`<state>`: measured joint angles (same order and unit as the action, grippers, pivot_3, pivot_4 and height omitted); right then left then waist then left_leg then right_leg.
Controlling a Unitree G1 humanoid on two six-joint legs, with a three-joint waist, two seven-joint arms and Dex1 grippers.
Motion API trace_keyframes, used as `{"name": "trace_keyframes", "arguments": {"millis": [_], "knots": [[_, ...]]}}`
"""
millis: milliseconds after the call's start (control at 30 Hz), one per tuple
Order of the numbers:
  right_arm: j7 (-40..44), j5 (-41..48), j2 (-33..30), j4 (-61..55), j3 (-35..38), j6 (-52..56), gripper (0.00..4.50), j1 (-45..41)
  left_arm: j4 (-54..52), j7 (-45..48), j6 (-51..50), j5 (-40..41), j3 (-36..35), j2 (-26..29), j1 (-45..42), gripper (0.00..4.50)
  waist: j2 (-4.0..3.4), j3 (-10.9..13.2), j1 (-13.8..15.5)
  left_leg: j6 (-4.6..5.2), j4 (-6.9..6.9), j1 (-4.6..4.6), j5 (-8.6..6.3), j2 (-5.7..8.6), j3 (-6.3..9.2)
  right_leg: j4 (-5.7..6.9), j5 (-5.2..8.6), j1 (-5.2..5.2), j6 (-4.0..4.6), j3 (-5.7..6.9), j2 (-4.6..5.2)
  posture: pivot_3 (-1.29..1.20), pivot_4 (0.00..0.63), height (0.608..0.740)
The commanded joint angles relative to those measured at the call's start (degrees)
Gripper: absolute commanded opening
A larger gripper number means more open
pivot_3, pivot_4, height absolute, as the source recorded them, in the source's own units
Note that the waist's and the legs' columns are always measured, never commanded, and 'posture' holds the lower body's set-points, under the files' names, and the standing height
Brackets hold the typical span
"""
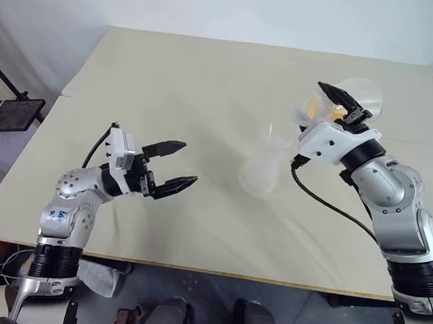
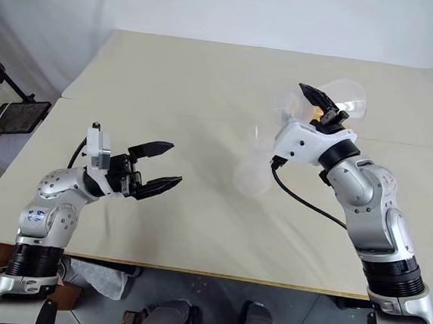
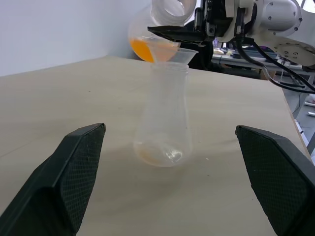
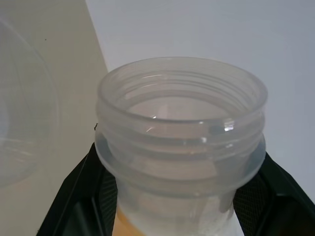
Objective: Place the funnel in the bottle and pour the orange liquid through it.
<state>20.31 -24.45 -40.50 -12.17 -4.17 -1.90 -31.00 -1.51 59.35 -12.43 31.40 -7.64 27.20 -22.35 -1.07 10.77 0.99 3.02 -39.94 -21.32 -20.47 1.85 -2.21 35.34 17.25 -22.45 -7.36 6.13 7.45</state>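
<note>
**Pouring into the funnel**

On the beige table (image 1: 209, 78), the conical flask (image 3: 163, 123) stands upright with the funnel (image 3: 173, 53) in its neck. The right gripper (image 1: 343, 105) clamps the bottle (image 4: 182, 132), tilted just above the funnel's rim, orange liquid (image 3: 142, 48) still down in its wide body. The left gripper (image 1: 172, 166) hovers open, apart.

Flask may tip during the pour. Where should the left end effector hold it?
Probably the upright flask by its narrow neck, just under the funnel, approaching level from where the open left end effector is; the base flares wide, and the tilted bottle hangs above.
</note>
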Motion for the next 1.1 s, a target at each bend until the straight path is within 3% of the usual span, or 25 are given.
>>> {"name": "trace_keyframes", "arguments": {"millis": [33, 200, 433, 1100], "knots": [[-1.92, -2.52, -0.76, -0.46, 0.81, -2.91, 2.56, -1.15, -1.24, -0.29, 0.59, 0.36, 0.21, -0.13, -1.04, 4.50, 0.00, 0.00, -0.01, 0.00, 0.00, 0.00, 0.00, 0.00, 0.00, 0.00, 0.00, 0.00, 0.00, 0.00, 0.00, 0.00, 0.150, 0.740], [-4.35, -9.67, -2.01, 0.26, 0.12, -5.94, 2.56, -1.44, -1.20, -0.28, 0.59, 0.41, 0.26, -0.23, -1.17, 4.50, 0.00, 0.00, -0.15, 0.00, 0.01, 0.00, 0.00, 0.00, 0.00, 0.00, 0.00, 0.00, 0.00, 0.00, 0.00, 0.00, 0.150, 0.740], [-4.14, -10.09, -1.17, 1.16, 0.24, -7.52, 2.56, -1.40, -1.23, -0.51, 0.66, 0.45, 0.40, -0.32, -1.31, 4.50, 0.01, 0.01, -0.33, -0.02, 0.01, 0.00, 0.01, -0.01, 0.01, 0.00, 0.00, 0.00, 0.00, 0.00, -0.01, 0.00, 0.150, 0.740], [-7.12, -21.64, -2.45, 3.25, -1.20, -10.62, 2.56, -3.02, -1.87, -1.37, 0.46, 0.76, 0.65, -0.66, -1.24, 4.50, 0.01, 0.01, -1.07, -0.05, 0.03, 0.00, 0.03, -0.02, 0.03, 0.00, 0.00, 0.00, 0.00, -0.01, -0.02, 0.00, 0.150, 0.740]]}}
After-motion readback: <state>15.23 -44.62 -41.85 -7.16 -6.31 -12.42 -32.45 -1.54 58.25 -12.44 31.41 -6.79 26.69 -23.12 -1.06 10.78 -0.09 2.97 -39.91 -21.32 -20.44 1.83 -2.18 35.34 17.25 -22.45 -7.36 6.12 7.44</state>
